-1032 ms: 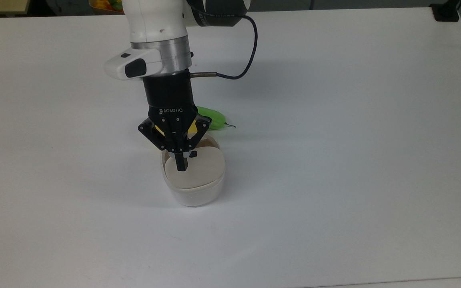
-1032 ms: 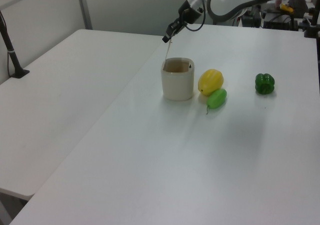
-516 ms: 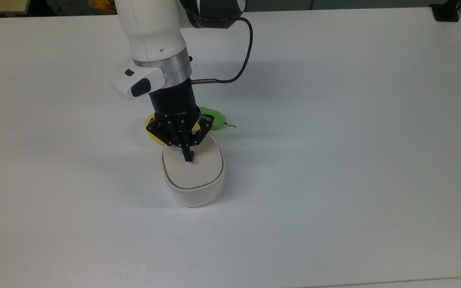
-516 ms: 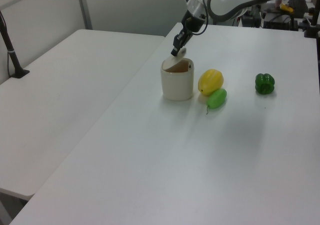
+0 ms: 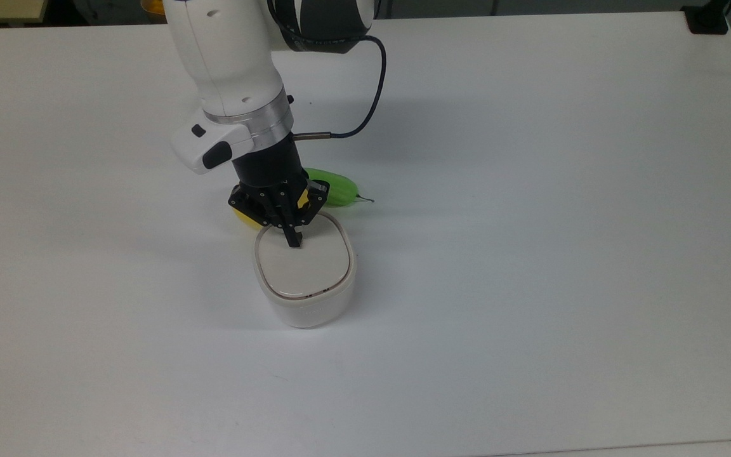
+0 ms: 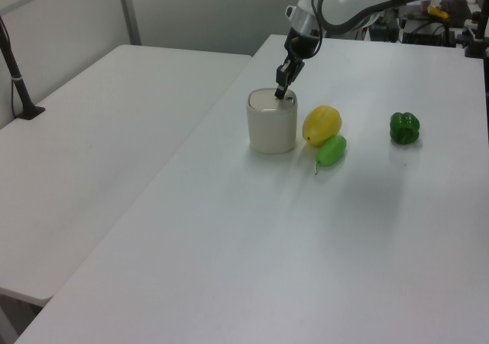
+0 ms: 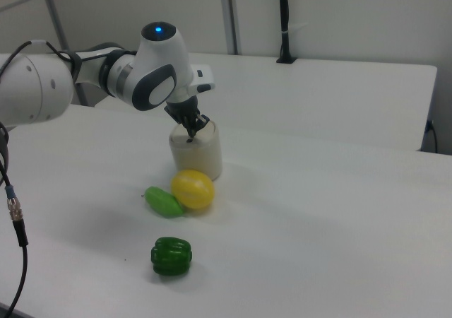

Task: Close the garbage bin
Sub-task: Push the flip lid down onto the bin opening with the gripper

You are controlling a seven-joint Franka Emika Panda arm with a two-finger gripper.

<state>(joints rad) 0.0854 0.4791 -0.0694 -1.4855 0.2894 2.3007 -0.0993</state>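
Top view, left to right: yellow fruit (image 5: 243,214) peeked out behind the gripper (image 5: 294,241), whose fingers were pinched together holding nothing, tips pressed on the far edge of the lid (image 5: 305,265). Garbage bin (image 5: 305,304) sat mid-table (image 5: 530,254), lid lying flat inside the rim, looked down. Green pod-shaped vegetable (image 5: 334,189) lay just behind the bin toward the top view's right. Left view: bin (image 6: 271,126), then yellow fruit (image 6: 322,124) touching the green pod (image 6: 331,150), green bell pepper (image 6: 404,128) well apart at the left view's right. Step judged: final press to seat the lid, task nearly finished. Next move probably calls for a straight lift off without dragging the lid, if it has latched; can't confirm the latch.
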